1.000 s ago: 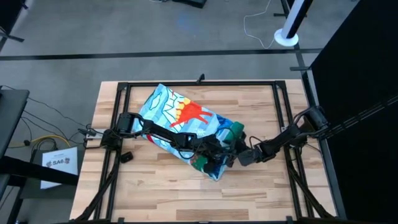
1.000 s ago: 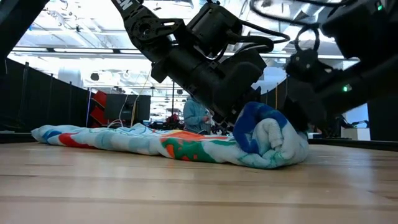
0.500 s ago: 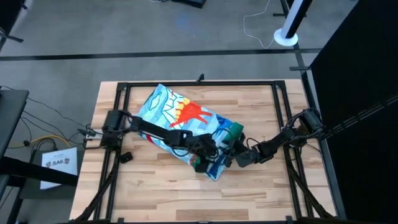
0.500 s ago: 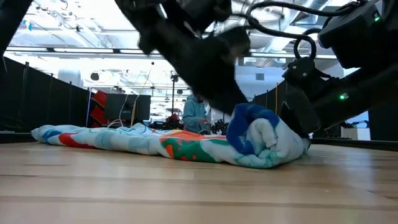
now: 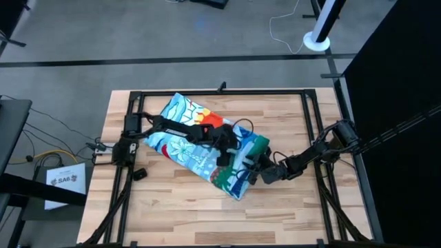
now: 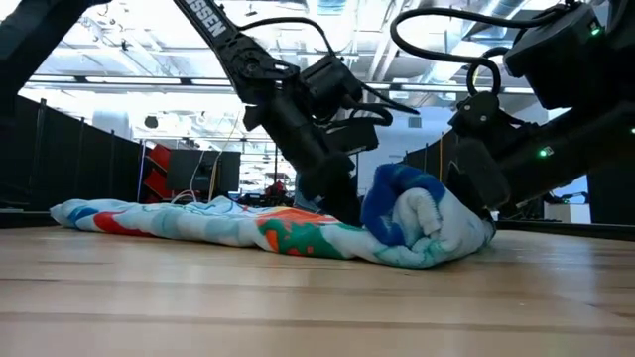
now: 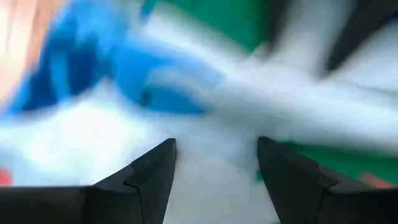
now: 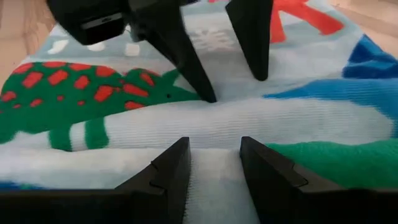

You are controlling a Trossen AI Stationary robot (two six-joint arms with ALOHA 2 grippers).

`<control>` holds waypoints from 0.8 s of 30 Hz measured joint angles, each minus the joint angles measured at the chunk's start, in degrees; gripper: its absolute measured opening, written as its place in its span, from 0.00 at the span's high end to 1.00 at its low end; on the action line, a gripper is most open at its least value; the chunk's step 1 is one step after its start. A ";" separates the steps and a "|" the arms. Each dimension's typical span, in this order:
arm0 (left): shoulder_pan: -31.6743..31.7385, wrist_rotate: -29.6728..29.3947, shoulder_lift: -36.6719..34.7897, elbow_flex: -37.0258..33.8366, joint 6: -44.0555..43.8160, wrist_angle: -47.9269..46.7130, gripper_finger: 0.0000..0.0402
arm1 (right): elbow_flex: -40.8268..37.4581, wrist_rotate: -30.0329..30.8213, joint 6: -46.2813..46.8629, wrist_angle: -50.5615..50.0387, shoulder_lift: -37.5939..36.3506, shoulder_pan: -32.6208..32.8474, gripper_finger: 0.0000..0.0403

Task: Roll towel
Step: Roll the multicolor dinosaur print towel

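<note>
From above, the towel [image 5: 200, 141] lies across the middle of the wooden surface [image 5: 289, 207] as one long strip, its axis running from about 10 o'clock, where the flat end reaches toward the far-left frame rail, down to about 4 o'clock, where it ends near my right end effector [image 5: 256, 175]. That overhead look flattens everything — only the low view shows that the 4 o'clock end is a thick roll [image 6: 422, 228], blue and pale, standing well above the flat part that trails off along the surface. My left end effector [image 5: 227, 153] sits over the towel just behind that roll; its wrist view shows both fingers [image 7: 149, 180] spread apart with only blurred cloth between them, so it is released and gripping nothing. My right end effector presses against the roll from the 4 o'clock side; its wrist view shows its fingers [image 8: 171, 174] closed on a thick fold of pale terry, the green-and-red print beyond them, and the left fingers pointing down at the cloth farther off.
</note>
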 joint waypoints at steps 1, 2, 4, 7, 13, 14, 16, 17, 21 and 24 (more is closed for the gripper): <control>0.55 0.01 0.43 0.26 -0.08 -0.52 0.47 | 0.00 -0.08 0.47 -0.17 -0.10 0.01 0.67; 1.13 0.01 0.79 0.31 -0.47 -1.33 0.47 | 0.00 -0.28 1.09 -0.54 -0.34 0.09 0.67; 1.80 0.36 0.92 0.45 -1.03 -4.27 0.47 | 0.00 -1.87 2.41 -2.28 -1.38 -0.26 0.67; 1.95 0.27 0.90 0.49 -0.98 -6.59 0.47 | 0.02 -4.99 4.05 -5.50 -3.42 -1.32 0.67; 1.49 -0.24 0.94 0.49 -0.22 -8.10 0.47 | 0.09 -14.49 4.94 -11.95 -8.28 -4.57 0.67; 1.49 -0.27 0.94 0.49 -0.29 -8.29 0.47 | 0.11 -15.56 4.92 -12.83 -8.78 -4.94 0.67; 1.49 -0.37 0.96 0.49 -0.31 -8.55 0.47 | 0.15 -17.36 4.92 -14.62 -9.68 -5.57 0.67; 1.49 -0.36 0.98 0.49 -0.31 -8.57 0.47 | 0.19 -17.95 4.92 -15.27 -9.94 -5.80 0.67; 1.49 -0.45 0.95 0.49 -0.71 -9.32 0.47 | 0.26 -19.18 4.87 -16.76 -10.24 -6.14 0.67; 1.49 -0.46 0.92 0.49 -1.56 -9.83 0.47 | 0.37 -19.46 4.75 -17.05 -10.26 -6.16 0.67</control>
